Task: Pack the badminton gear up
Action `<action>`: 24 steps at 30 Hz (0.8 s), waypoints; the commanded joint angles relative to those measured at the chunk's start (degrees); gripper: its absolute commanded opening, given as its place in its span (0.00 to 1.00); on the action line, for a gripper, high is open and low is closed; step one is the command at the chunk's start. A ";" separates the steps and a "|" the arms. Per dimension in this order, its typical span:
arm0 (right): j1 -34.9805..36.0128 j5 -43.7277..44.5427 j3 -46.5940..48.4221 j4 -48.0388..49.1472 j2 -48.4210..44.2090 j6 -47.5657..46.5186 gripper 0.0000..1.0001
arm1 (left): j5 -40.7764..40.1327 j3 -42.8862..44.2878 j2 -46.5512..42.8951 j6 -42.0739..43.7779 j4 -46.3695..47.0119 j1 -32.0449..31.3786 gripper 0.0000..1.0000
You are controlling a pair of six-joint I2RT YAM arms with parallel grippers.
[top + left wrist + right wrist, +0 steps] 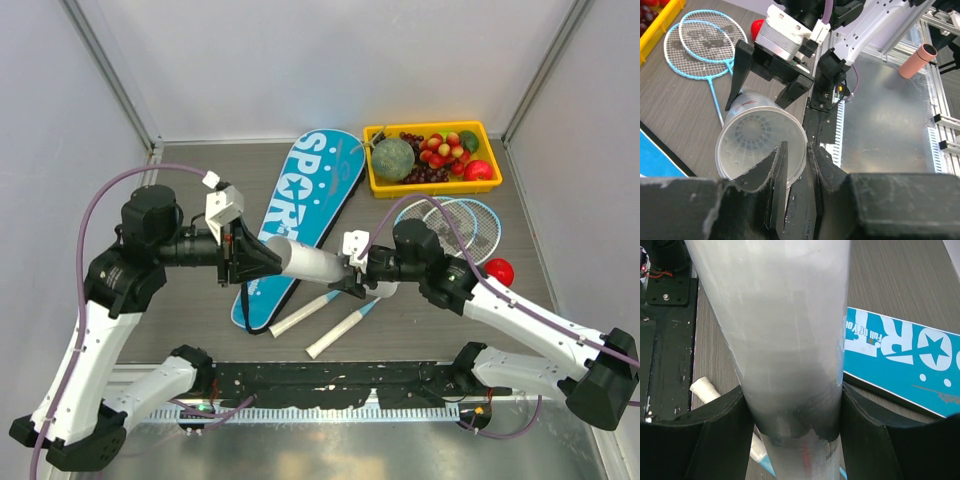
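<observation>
The tube (305, 262) is off the worktop (200, 180). It is at a steep slant in the air, its open end higher, over the near right edge of the bag (300, 215), and it is held between the two arms.

The right gripper (352, 270) takes it around the body. In the right wrist view its fingers (725, 430) press the tube (785, 340) from both sides, so they are clamped on it.

The left gripper (262, 258) is at the open end of the tube. In the left wrist view the mouth of the tube (760, 145) faces the camera. One finger of the left gripper (797, 150) is inside the rim and the other is outside, with the wall between them and only a narrow gap. Whether they already pinch the wall cannot be told.

The bag is blue with white "SPORT" letters and lies flat on the worktop. Two rackets (455, 220) lie to the right of the bag, their heads overlapping and their white handles (305, 313) close to its near end. The yellow tray (372, 160) with fruit stands just right of the bag's far end. A red fruit (498, 271) lies well to the right of the bag, beside the racket heads.
</observation>
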 commanded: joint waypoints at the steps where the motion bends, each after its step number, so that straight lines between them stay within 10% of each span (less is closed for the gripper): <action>1: 0.70 -7.68 1.60 13.61 -3.41 -0.30 0.44 | 0.61 -5.87 -2.33 -8.61 10.76 -0.08 0.25; 17: 0.70 -12.95 1.69 21.87 -5.52 3.38 0.42 | 2.54 -19.14 -7.52 -31.57 41.26 -0.17 0.22; 24: 0.70 -14.09 2.66 31.36 -3.85 13.65 0.42 | 0.88 -23.97 -9.28 -27.81 43.74 -0.78 0.22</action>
